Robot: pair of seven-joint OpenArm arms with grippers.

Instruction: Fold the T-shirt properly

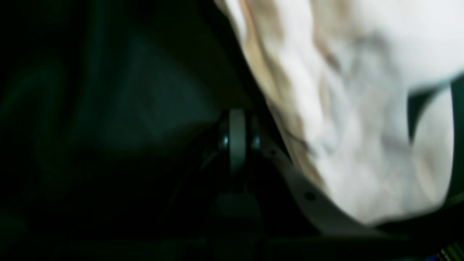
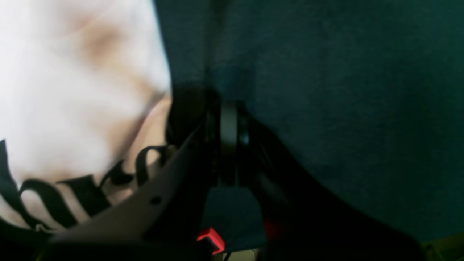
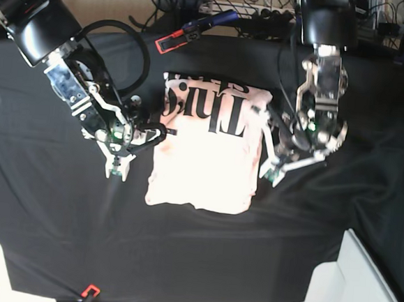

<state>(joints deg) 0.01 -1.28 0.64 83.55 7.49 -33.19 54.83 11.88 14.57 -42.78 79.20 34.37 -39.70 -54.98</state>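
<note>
Plainly, both sets of fingers are closed together with nothing seen between them: the left fingers are pressed shut just beside one side edge of the T-shirt, and the right fingers are shut a little off the opposite side edge, over bare black cloth. In the wrist views each pair appears as a narrow closed slit, with pale fabric bunched close alongside and black lettering showing next to the right pair. Between the two pairs the T-shirt is laid as a compact, roughly rectangular fold on the worktop, its printed part turned up at the far end. The fold is judged near complete, so the main risk lies in how the arms are drawn away. A hem could be snagged by the left fingers, which lie nearly against the cloth, and the top layer could be dragged open. The black cloth under the right fingers could also be tugged, and the whole fold shifted or wrinkled. A sideways sweep rather than a lift would cause either fault.
</note>
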